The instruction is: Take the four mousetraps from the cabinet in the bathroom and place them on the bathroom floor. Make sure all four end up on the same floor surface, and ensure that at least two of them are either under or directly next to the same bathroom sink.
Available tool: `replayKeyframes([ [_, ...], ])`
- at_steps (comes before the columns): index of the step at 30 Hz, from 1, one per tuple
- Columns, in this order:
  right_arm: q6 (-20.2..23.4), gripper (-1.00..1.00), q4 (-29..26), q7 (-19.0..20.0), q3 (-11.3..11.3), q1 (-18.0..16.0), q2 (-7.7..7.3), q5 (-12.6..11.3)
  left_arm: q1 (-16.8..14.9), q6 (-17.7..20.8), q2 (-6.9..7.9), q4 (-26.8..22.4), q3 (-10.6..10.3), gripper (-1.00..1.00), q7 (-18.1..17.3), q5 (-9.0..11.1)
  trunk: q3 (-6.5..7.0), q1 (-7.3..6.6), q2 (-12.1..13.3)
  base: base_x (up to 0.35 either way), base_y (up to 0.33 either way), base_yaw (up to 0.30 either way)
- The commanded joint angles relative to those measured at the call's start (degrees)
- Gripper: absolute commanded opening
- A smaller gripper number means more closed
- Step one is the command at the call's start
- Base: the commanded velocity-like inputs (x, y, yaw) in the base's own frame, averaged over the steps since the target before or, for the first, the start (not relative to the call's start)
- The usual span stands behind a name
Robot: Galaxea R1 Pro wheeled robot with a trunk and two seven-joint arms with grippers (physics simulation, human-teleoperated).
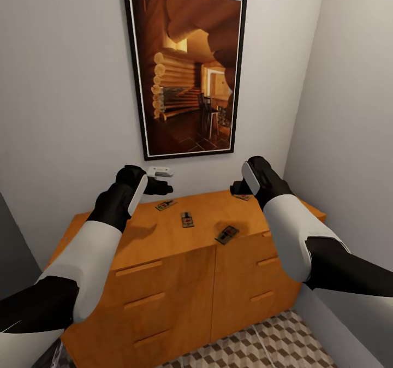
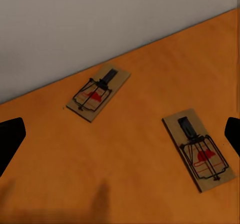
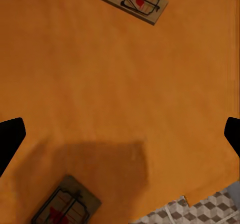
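Both arms are up over the cabinet [image 1: 164, 259], an orange-brown chest of drawers against the back wall under a framed log-cabin picture [image 1: 185, 65].

Four mousetraps lie flat on the cabinet top, all apart from each other:
- one near the back edge, left of centre [image 1: 165, 205], just beside the left gripper [image 1: 158, 187]
- one mid-top [image 1: 187, 219]
- one close to the front edge [image 1: 227, 234]
- one near the back edge on the right [image 1: 243, 196], partly hidden by the right gripper [image 1: 240, 188]

Left gripper: released, nothing held. In the left wrist view its fingertips [image 2: 10, 139] sit wide at both frame edges, with two traps [image 2: 98, 92] [image 2: 199, 149] on the wood between them.

Right gripper: also released and empty. The right wrist view shows wide-set fingertips [image 3: 10, 134], one trap by the far edge [image 3: 132, 2], another at the near edge [image 3: 65, 204] and a corner of the cube-pattern bathroom floor [image 3: 200, 211].

The bathroom floor [image 1: 262, 343] is visible in front of the cabinet. A small white fixture [image 1: 160, 171] sits on the wall above the back edge.
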Motion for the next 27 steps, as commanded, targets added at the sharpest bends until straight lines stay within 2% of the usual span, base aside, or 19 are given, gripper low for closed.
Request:
replayKeyframes([
  [1, 0.1, 1.00, -0.1, -0.4, -0.3, 0.0, 0.06, -0.4, 0.0, 0.2, 0.00, 0.0, 0.0, 1.00, 0.0, 0.1, -0.07, 0.01, 0.0, 0.167, -0.182, 0.000],
  [18, 0.2, 1.00, 0.0, -0.4, -0.2, 0.0, 0.02, -0.3, 0.0, 0.2, 0.00, -0.1, 0.0, 1.00, 0.0, 0.1, -0.07, 0.01, 0.0, 0.188, -0.181, 0.000],
  [27, 0.2, 1.00, 0.0, -0.4, -0.2, 0.0, 0.01, -0.3, 0.0, 0.2, 0.00, -0.1, 0.0, 1.00, 0.1, 0.1, -0.07, 0.01, 0.0, 0.127, -0.084, 0.000],
])
